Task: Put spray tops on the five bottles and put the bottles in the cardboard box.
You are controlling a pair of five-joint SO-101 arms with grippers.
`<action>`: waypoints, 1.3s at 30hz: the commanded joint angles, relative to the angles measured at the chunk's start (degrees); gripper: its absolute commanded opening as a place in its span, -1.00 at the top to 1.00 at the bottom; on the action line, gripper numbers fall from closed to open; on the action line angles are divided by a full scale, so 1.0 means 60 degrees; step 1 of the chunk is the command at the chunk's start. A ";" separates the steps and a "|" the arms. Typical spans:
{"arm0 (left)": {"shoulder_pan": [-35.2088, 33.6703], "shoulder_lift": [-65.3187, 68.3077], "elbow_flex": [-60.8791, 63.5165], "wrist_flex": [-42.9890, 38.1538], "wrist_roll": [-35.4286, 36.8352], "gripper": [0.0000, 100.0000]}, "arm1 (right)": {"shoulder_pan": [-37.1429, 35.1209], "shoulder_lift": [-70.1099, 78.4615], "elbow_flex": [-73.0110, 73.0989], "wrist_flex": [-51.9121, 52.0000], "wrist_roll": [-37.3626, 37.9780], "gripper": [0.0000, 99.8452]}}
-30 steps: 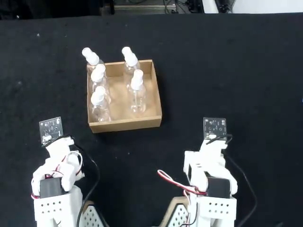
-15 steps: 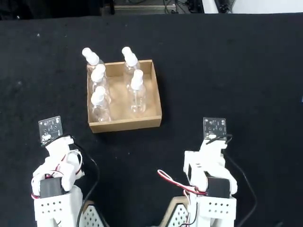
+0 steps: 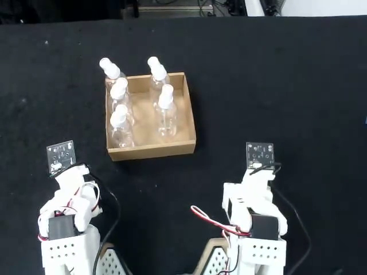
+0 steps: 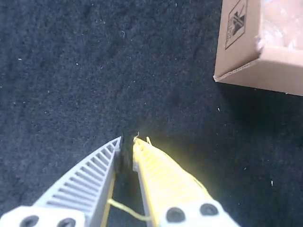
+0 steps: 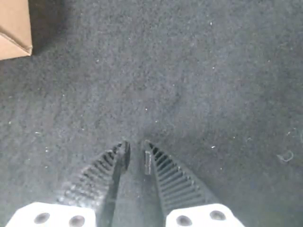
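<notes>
Five bottles stand inside the cardboard box on the worktop, each with a white spray top fitted. Task judged complete, nothing left to place. Left end effector and right end effector are narrowed almost closed, empty, and apart from the box.

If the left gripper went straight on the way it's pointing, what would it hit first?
For the left gripper, probably the black table cover; the cardboard box sits off to one side.
</notes>
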 commanded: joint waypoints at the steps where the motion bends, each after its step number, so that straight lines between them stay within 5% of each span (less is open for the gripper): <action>1: 0.0022 -0.0103 0.0212 -0.0190 -0.0044 0.94 | -0.0059 -0.0960 -0.0081 0.0088 0.0073 0.98; 19: 0.0022 -0.0176 0.0212 -0.0190 -0.0044 0.94 | -0.0059 -0.0960 -0.0081 0.0088 0.0073 0.98; 27: 0.1516 -0.0278 0.0212 -0.0190 -0.0044 0.94 | -0.0059 -0.0960 -0.0081 0.0088 0.0073 0.98; 39: 0.0198 -0.0293 0.0212 -0.0190 -0.0029 0.94 | -0.0059 -0.0960 -0.0081 0.0088 0.0073 0.98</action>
